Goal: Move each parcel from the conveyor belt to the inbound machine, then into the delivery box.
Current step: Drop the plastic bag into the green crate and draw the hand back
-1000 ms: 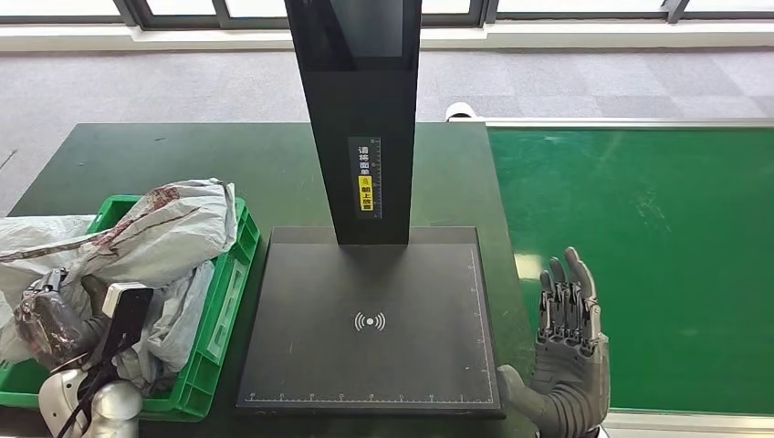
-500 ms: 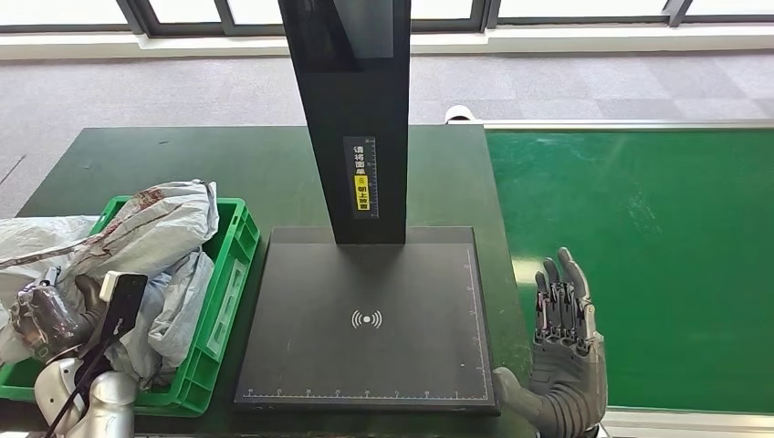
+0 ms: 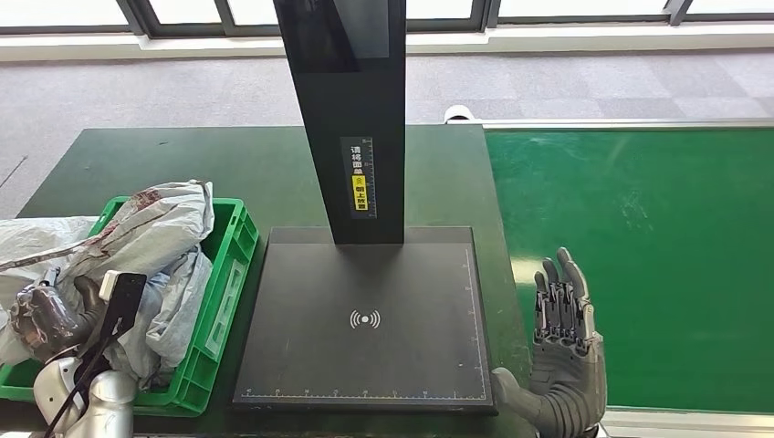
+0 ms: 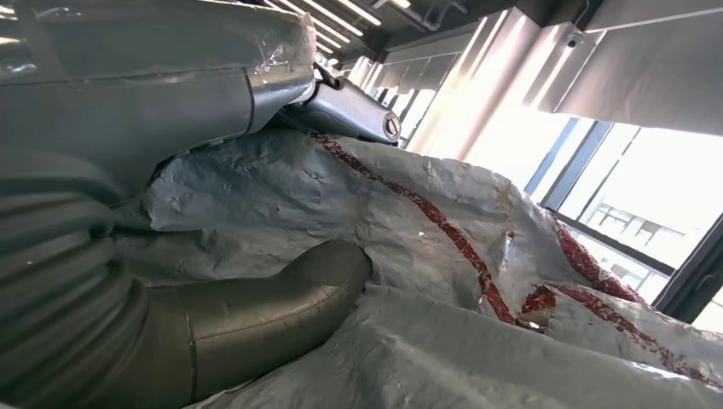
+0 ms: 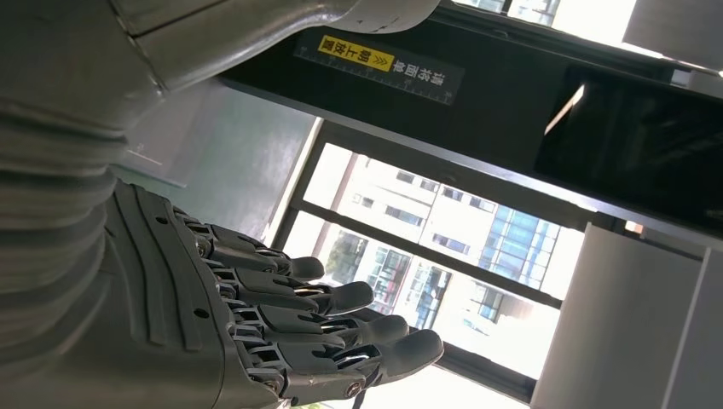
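You see the left hand (image 3: 50,319) down in the green delivery box (image 3: 224,301), resting among the crumpled grey parcel bags (image 3: 151,251). The inbound machine (image 3: 365,319) stands between the box and the green conveyor belt (image 3: 639,255). Your right hand (image 3: 564,351) is raised beside the machine's platform, fingers straight, holding nothing.

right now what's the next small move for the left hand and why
Probably open and lift clear: the left hand presses into the grey parcel, which already lies in the green crate. The scanner plate is bare; the right hand waits open by the belt.
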### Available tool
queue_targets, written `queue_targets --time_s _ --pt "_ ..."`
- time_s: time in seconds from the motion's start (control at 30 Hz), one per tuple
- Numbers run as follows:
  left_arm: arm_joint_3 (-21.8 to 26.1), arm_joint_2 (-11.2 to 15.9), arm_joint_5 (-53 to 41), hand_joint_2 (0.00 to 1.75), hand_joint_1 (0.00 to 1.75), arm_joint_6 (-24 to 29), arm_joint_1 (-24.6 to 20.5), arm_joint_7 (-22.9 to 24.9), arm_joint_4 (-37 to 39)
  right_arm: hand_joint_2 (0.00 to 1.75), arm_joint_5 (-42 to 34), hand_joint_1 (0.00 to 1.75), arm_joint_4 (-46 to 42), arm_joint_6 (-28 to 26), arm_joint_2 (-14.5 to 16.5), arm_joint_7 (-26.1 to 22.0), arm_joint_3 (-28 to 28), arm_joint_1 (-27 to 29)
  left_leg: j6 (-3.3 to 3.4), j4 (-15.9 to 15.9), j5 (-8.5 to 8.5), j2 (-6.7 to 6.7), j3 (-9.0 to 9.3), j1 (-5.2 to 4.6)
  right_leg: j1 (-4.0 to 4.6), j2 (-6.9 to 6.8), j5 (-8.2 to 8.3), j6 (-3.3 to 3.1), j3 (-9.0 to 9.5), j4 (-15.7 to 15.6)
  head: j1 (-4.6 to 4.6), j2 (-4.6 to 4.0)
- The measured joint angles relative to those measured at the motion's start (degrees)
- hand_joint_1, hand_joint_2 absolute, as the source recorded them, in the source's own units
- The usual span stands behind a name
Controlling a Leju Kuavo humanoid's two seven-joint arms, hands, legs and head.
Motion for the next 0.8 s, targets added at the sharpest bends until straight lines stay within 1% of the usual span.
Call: queue_targets --time_s 0.13,0.47,0.53,0.57,0.67,0.7,0.8 --pt "0.3 0.1 -3.2 1.75 1.75 -0.4 -0.7 2.7 0.9 1.75 0.4 0.0 0.1 0.5 0.6 0.0 -0.4 0.0 -0.03 -0.1 0.03 -0.02 0.01 0.0 -0.01 -0.02 0.0 -0.03 0.01 0.0 0.0 0.0" --pt "0.7 0.4 -3.8 1.75 1.75 -0.4 -1.3 3.2 1.9 1.75 0.5 0.0 0.1 0.6 1.1 0.0 -1.0 0.0 -0.2 -0.1 0.16 -0.03 0.03 0.06 -0.02 -0.03 0.11 -0.21 -0.03 0.0 0.0 0.0" --pt "0.8 0.4 -4.9 1.75 1.75 -1.2 -1.5 4.1 2.5 1.75 0.7 0.0 0.2 1.0 1.2 0.0 -1.0 0.0 -0.21 -0.1 0.17 -0.03 0.03 0.08 -0.02 -0.04 0.13 -0.23 -0.04 0.0 0.0 0.0" --pt "0.8 0.5 -6.5 1.75 1.39 -2.4 -1.8 5.4 3.1 1.75 0.9 0.0 0.2 1.4 1.4 0.0 -1.2 0.0 -0.21 -0.2 0.18 -0.04 0.04 0.08 -0.02 -0.06 0.12 -0.24 -0.04 0.0 0.0 0.0" --pt "0.9 1.0 -12.3 1.75 0.14 -6.2 -3.4 9.4 6.3 1.75 1.6 0.0 0.4 3.1 2.1 0.0 -2.0 -0.1 -0.18 -0.3 0.28 -0.25 0.11 0.0 -0.11 -0.32 0.1 -0.27 0.02 0.0 0.0 0.0" --pt "0.9 1.1 -13.4 1.75 0.09 -6.4 -3.9 10.0 7.5 1.75 1.7 0.0 0.5 3.6 2.3 0.0 -2.3 -0.2 -0.17 -0.3 0.31 -0.36 0.15 -0.05 -0.16 -0.42 0.08 -0.28 0.05 0.0 0.0 0.0" --pt "1.0 1.6 -14.1 1.75 0.09 -5.9 -5.1 10.3 10.1 1.75 1.9 0.0 0.7 4.4 2.9 0.0 -3.0 -0.5 -0.05 -0.5 0.26 -0.52 0.27 -0.11 -0.25 -0.58 0.05 -0.33 0.13 0.0 0.0 0.0"
